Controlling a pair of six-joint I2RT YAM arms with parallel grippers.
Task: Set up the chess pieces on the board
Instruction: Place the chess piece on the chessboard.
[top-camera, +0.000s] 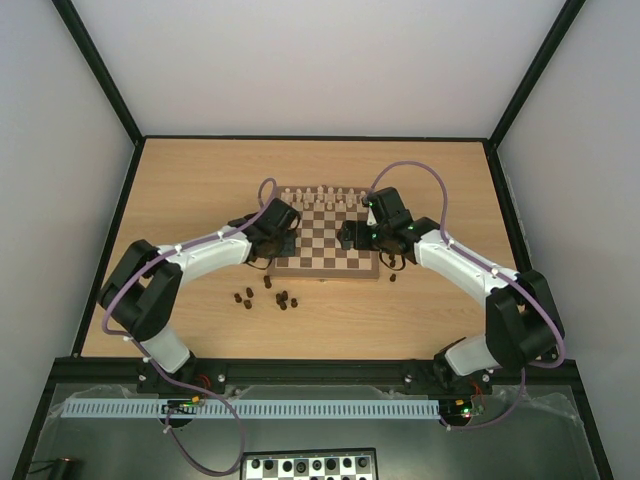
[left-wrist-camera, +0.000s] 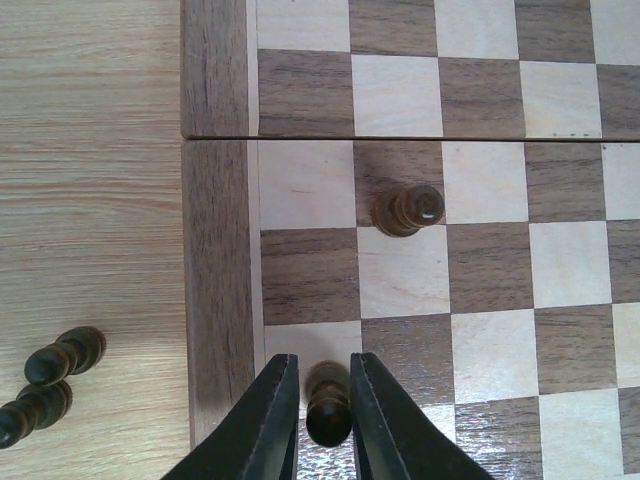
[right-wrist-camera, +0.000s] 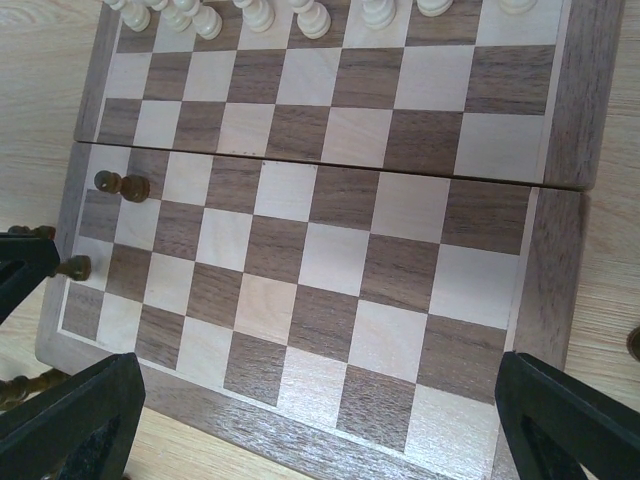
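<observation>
The wooden board (top-camera: 328, 240) lies mid-table, with cream chessmen (top-camera: 325, 195) along its far row. My left gripper (left-wrist-camera: 326, 400) is over the board's left edge column, slightly open around a small dark brown piece (left-wrist-camera: 328, 405) above a light square. Another dark piece (left-wrist-camera: 410, 210) stands on the board two rows further on; it also shows in the right wrist view (right-wrist-camera: 122, 184). My right gripper (right-wrist-camera: 320, 440) is wide open and empty above the board's (right-wrist-camera: 330, 250) near right part. Several dark pieces (top-camera: 265, 295) lie on the table in front of the board.
Loose dark pieces (left-wrist-camera: 65, 355) lie on the table left of the board's border (left-wrist-camera: 215, 250). One dark piece (top-camera: 392, 278) lies off the board's near right corner. A black-and-white checkered board (top-camera: 310, 465) sits at the bottom, behind the arm bases.
</observation>
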